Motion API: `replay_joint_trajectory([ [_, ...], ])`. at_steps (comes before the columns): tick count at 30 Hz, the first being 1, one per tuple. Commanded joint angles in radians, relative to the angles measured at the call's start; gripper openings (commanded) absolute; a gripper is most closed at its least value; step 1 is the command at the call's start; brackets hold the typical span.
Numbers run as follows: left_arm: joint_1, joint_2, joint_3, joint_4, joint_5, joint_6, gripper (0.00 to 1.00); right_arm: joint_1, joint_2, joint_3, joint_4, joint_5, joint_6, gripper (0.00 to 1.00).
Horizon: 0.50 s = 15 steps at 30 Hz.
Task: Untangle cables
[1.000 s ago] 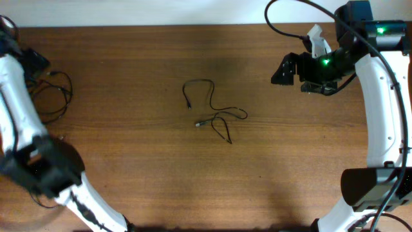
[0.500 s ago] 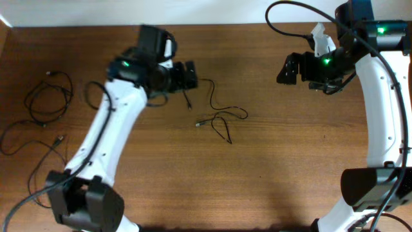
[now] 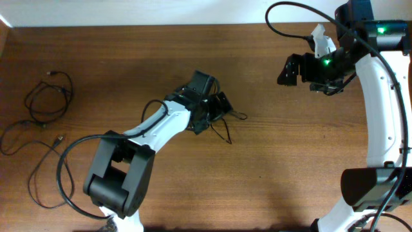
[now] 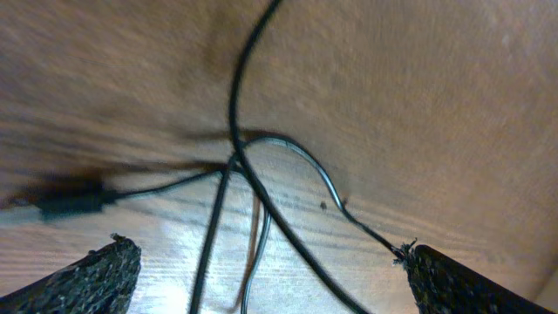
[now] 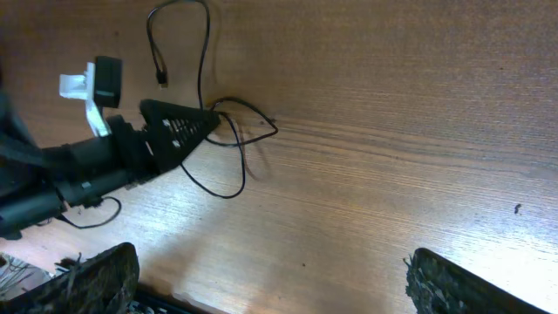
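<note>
A thin black tangled cable (image 3: 226,134) lies at the table's middle. My left gripper (image 3: 217,111) is low over it and open. In the left wrist view several crossing strands (image 4: 261,187) run between the open fingertips (image 4: 96,279), with a small plug (image 4: 74,201) at the left; nothing is gripped. My right gripper (image 3: 288,69) hovers open and empty at the back right, apart from the cable. The right wrist view shows the same cable (image 5: 240,179) far off, with the left gripper (image 5: 179,131) on it.
More loose black cable loops (image 3: 48,96) lie at the far left, with a longer strand (image 3: 32,151) and plug below them. The table's left edge (image 3: 3,38) and back edge are close to those loops.
My left arm has swung from the far left across the table and come down over the tangled cable in the middle. The right arm has barely moved.
</note>
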Motion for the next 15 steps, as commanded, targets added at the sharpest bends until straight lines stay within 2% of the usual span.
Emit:
replay_joint_trajectory([
  [1, -0.051, 0.056, -0.008, 0.016, 0.015, -0.011, 1.0, 0.002, 0.003, -0.003, 0.0, 0.008, -0.011, 0.99],
  [3, -0.053, 0.094, -0.008, 0.016, 0.014, -0.021, 0.97, 0.002, 0.003, -0.003, -0.001, 0.009, -0.011, 0.99],
  [4, -0.051, 0.105, -0.008, 0.024, 0.012, -0.021, 0.87, 0.002, 0.003, -0.003, 0.0, 0.009, -0.011, 0.99],
  [7, -0.051, 0.108, -0.008, 0.076, -0.078, -0.016, 0.37, 0.002, 0.003, -0.003, 0.0, 0.011, -0.011, 0.99],
  [8, -0.051, 0.108, -0.008, 0.075, -0.143, 0.032, 0.24, 0.002, 0.003, -0.003, 0.0, 0.012, -0.011, 0.99],
  [9, -0.051, 0.108, -0.008, 0.071, -0.227, 0.111, 0.03, 0.002, 0.003, -0.003, 0.0, 0.012, -0.011, 0.99],
  [10, -0.051, 0.108, -0.008, 0.055, -0.313, 0.195, 0.0, 0.002, 0.003, -0.003, 0.0, 0.012, -0.011, 0.99],
  [11, -0.051, 0.108, -0.008, 0.045, -0.339, 0.27, 0.0, 0.002, 0.003, -0.003, 0.0, 0.012, -0.011, 0.99],
  [15, -0.051, 0.03, -0.008, 0.032, -0.241, 0.572, 0.0, 0.001, 0.003, -0.003, 0.001, 0.012, -0.011, 0.99],
])
